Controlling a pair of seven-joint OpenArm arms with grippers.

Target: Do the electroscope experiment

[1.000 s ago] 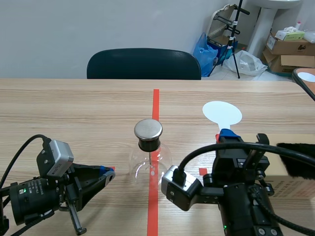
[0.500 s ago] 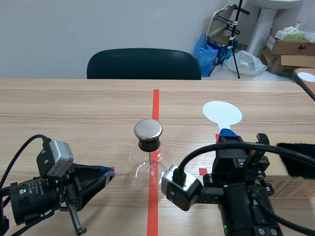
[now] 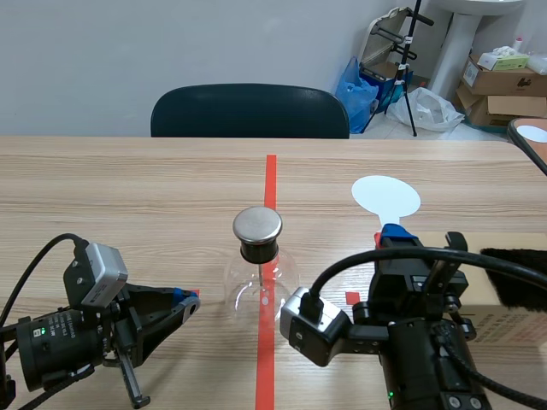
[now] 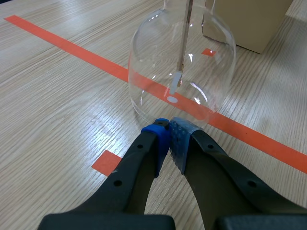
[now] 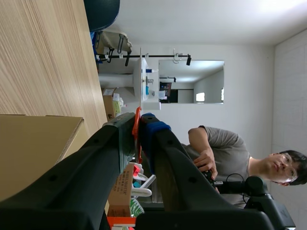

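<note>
The electroscope stands on the red tape line at mid-table: a clear glass flask with a black stopper and a round metal cap. A thin rod with a pale leaf hangs inside it. My left gripper lies low on the table to the flask's left. It is shut on nothing, its blue pads meeting just short of the glass. To the right of the flask, my right gripper is shut on the thin orange-red handle of a white disc paddle that sticks out ahead of it.
A cardboard box sits at the right edge with a black furry piece on top; the box also shows beyond the flask. A dark chair stands behind the table. A person appears in the room behind.
</note>
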